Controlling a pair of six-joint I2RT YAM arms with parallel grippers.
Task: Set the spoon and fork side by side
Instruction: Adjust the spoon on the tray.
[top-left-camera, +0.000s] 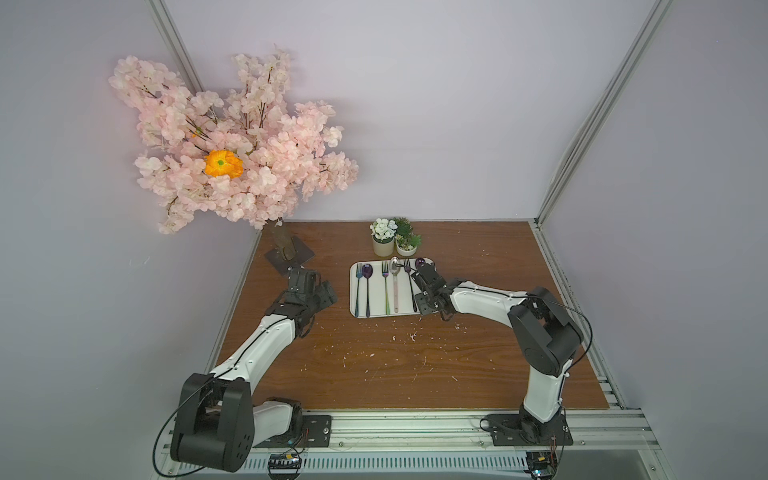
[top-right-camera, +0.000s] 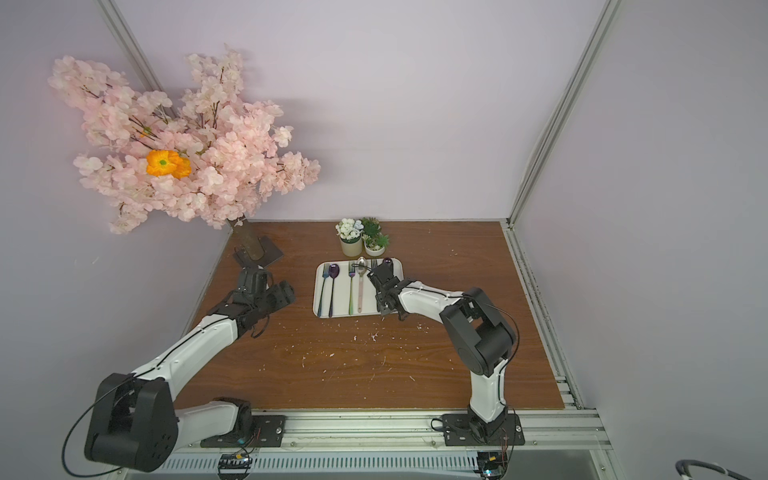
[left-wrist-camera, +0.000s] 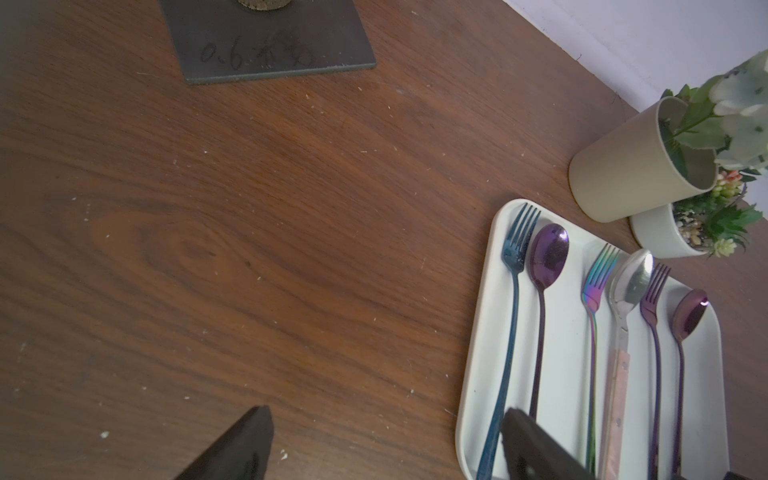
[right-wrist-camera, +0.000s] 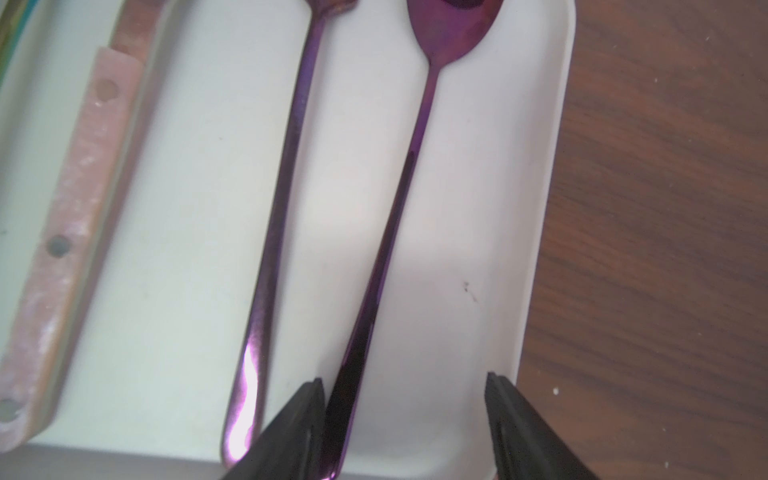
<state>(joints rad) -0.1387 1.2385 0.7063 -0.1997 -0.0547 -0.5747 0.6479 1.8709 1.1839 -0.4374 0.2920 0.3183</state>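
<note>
Right wrist view: the spoon (right-wrist-camera: 399, 216) and fork (right-wrist-camera: 282, 199) are thin, glossy purple metal. Each has a slim stem that widens into a flat, rounded end. They lie on a white, matte tray (right-wrist-camera: 536, 249) with a raised rim and rounded corners, and the spoon is the piece nearest that rim. Past the rim is the brown wood-grain worktop (right-wrist-camera: 665, 208), flecked with pale crumbs. On the fork's other side lies a pink marbled handle (right-wrist-camera: 83, 208) with round rivets. The right jaws stand apart, straddling the spoon's handle end without clamping it. One finger (right-wrist-camera: 291, 428) seems to touch the handle, though the blur there leaves that unsure, and the other finger (right-wrist-camera: 528, 432) is well clear of it, over the rim. In both top views the spoon's long axis runs from the tray's near edge to its far edge. Its bowl (top-left-camera: 419, 262) points toward the plant pots (top-left-camera: 392, 243) at the back, and the fork lies just beside it, nearly parallel, with its tines (top-right-camera: 374, 263) pointing the same way. In the left wrist view the left jaws are wide apart and hold nothing, one finger (left-wrist-camera: 245, 449) over bare worktop and the other (left-wrist-camera: 536, 449) over the tray.
</note>
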